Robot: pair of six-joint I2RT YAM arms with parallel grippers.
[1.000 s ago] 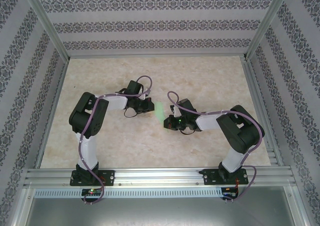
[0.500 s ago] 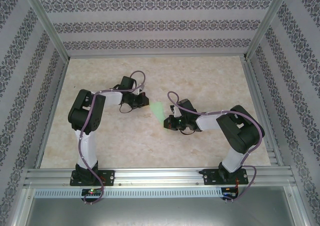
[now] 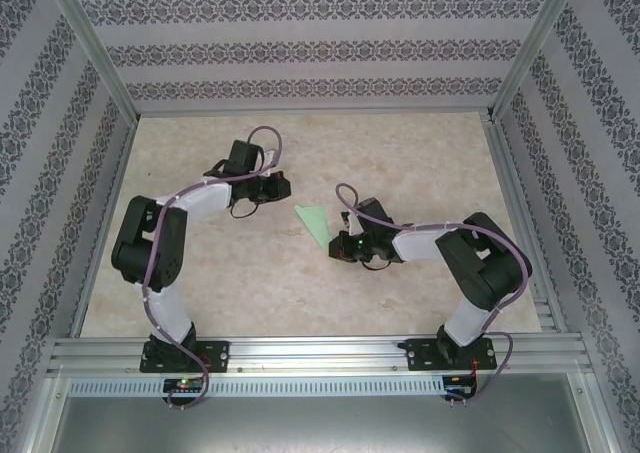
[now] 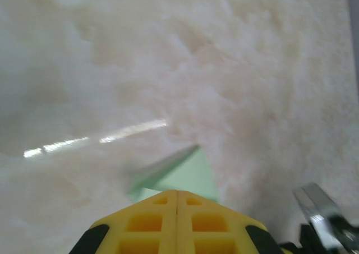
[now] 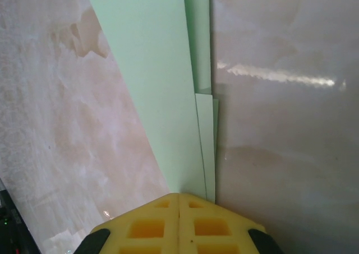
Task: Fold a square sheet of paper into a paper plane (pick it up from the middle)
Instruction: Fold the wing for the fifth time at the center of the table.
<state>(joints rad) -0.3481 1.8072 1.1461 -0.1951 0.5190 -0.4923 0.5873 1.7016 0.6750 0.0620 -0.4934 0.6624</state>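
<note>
Right gripper [image 5: 178, 197] is clamped tight on the narrow end of the pale green folded paper wedge [image 3: 315, 221], mid-frame in the top view. Left gripper [image 3: 281, 185] is pinched together too, just up-left of the wedge's wide end, not touching it.

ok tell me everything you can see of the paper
The paper is thin, pale green and plain. It is folded into a long wedge, and the stepped edges of its overlapping layers show along one side in the right wrist view. It lies flat on the marble-look table between the arms, wide end toward the left gripper, which is clear of it. Its narrow end runs under the shut right gripper, which seems to press it down.
</note>
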